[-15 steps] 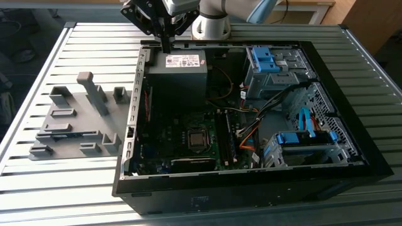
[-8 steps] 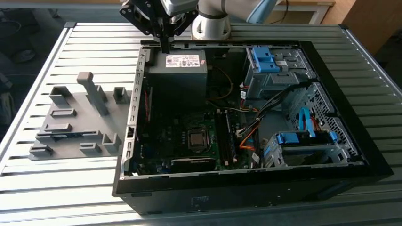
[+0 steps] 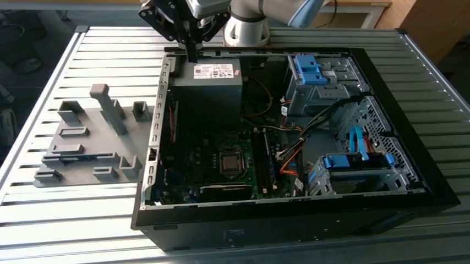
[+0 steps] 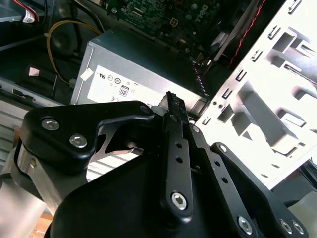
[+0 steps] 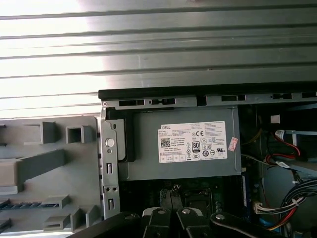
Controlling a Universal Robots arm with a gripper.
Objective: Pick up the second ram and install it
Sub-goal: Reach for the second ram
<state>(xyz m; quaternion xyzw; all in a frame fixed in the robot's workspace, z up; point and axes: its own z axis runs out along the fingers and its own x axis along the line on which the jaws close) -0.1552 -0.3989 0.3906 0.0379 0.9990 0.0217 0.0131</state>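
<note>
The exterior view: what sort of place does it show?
Probably a robotics lab or test bench for computer assembly: an open desktop computer case lies on a slatted metal table, a grey holder tray sits beside it, and a robot arm hangs over the case's edge.

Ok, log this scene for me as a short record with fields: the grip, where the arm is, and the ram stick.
grip: black gripper, fingers shut, holding nothing
position: above the rear edge of the open black computer case, near the grey metal power supply box
ram: thin blue-green second ram stick lies in the grey plastic holder tray, untouched
tray: on the slatted metal table, beside the case on the exterior view's left
</note>
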